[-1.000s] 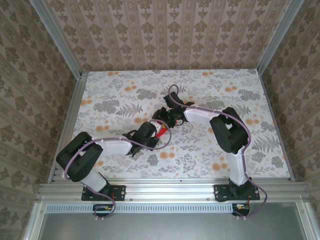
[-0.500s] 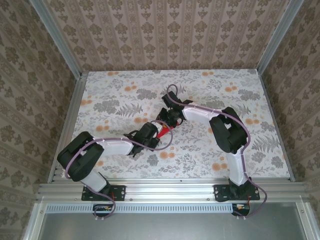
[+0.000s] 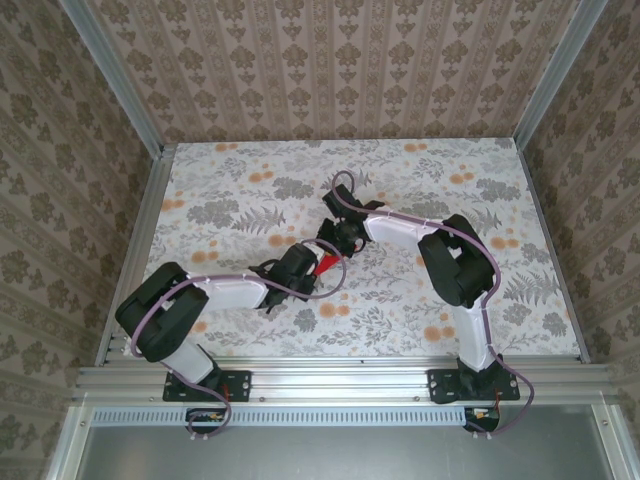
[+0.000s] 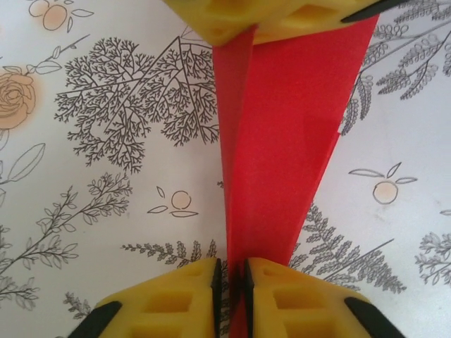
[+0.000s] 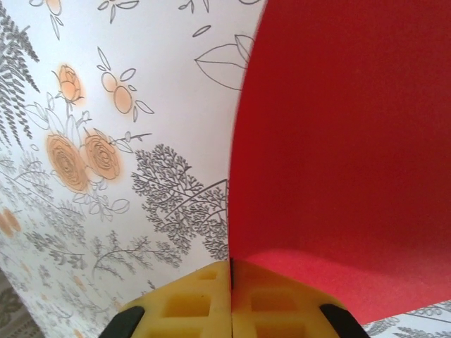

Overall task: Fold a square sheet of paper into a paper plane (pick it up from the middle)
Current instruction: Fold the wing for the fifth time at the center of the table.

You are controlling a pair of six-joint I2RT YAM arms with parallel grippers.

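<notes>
Your right end effector (image 5: 231, 267) clamped shut on wide end of folded red paper (image 4: 282, 141), over worktop (image 3: 220, 200) middle. Your left end effector (image 4: 230, 266) slightly parted, narrow end between pads.

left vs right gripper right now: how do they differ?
Left gripper: fingers slightly apart, a thin slit with the narrow end of the red paper running through it. Right gripper: fingers flush, no gap, pinching the paper. Left sits at the tapered tip, right at the wide end. Both have yellow fingers and meet the same sheet.
</notes>
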